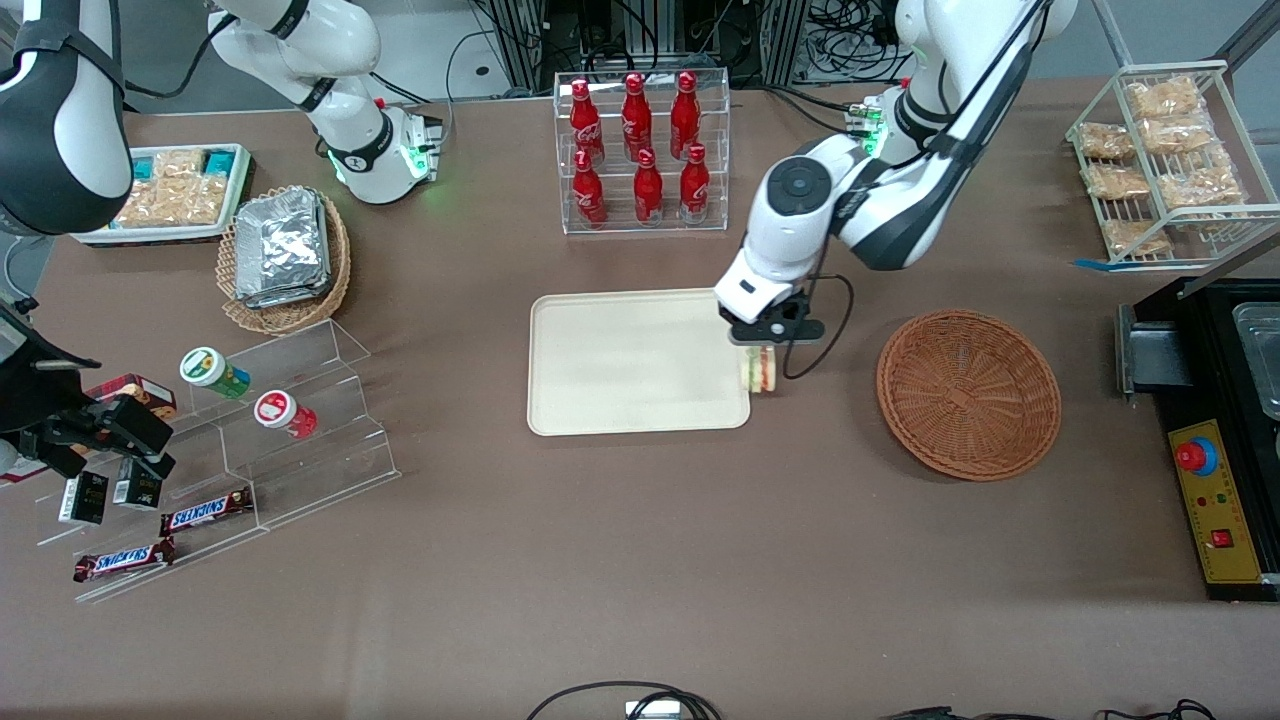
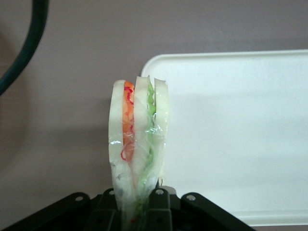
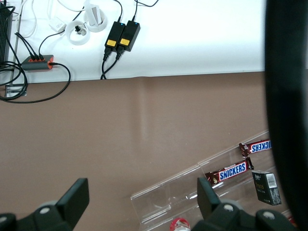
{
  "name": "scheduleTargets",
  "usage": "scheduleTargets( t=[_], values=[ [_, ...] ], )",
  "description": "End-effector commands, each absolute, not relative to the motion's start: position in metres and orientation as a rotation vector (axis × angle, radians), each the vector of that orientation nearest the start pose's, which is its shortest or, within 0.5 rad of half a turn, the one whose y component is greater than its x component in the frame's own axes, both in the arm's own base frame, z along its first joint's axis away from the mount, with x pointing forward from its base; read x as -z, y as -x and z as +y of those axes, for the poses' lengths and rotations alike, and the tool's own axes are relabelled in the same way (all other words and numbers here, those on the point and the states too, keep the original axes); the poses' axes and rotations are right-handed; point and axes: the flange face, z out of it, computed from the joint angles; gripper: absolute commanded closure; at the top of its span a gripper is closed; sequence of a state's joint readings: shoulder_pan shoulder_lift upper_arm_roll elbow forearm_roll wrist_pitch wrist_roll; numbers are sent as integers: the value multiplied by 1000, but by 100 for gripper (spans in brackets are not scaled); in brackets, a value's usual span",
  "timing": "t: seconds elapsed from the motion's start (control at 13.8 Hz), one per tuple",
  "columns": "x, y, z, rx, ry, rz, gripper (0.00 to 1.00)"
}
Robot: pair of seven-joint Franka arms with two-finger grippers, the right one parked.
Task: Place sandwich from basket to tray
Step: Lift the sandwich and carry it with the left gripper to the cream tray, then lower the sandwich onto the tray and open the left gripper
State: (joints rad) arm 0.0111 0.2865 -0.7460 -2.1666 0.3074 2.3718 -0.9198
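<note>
Brown cloth covers the whole table, and everything stands on it. Nearest to the front camera, at the lower left of the frame, lie two Snickers bars on a clear stepped stand, with two round tubs on its upper steps. In the middle of the frame lies the one beige tray, with nothing on it. Just at its edge on the working arm's side hangs the gripper, its fingers pressed onto the one sandwich, which it holds by the top so that the bread layers stand upright. The wrist view shows the sandwich above the bare cloth, with the tray right beside it, so I judge it is not yet over the tray. The one orange-brown basket sits toward the working arm's end and looks empty. To do this step well, the arm should carry the sandwich more inward over the tray's flat middle, lower it until the bread nearly touches, and only then open, because the wedge is thin and may fall over the rim. Farther away, at the upper middle, six red bottles stand in a clear rack.
</note>
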Motion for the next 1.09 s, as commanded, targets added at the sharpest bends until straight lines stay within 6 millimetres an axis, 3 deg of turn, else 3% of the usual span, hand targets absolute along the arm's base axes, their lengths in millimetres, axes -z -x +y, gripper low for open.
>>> scheduleTargets(
  t=[0.0, 0.15, 0.51, 0.58, 0.8, 0.87, 1.02],
  values=[
    [-271, -415, -409, 25, 3126, 31, 100],
    [-248, -409, -423, 16, 3112, 60, 100],
    [-220, -393, -444, 9, 3099, 85, 100],
    [-218, -390, -446, 8, 3096, 91, 91],
    [-213, -389, -445, -6, 3087, 97, 17],
    [-213, -390, -443, -7, 3079, 94, 0],
    [-220, -400, -441, 1, 3060, 69, 0]
  ],
)
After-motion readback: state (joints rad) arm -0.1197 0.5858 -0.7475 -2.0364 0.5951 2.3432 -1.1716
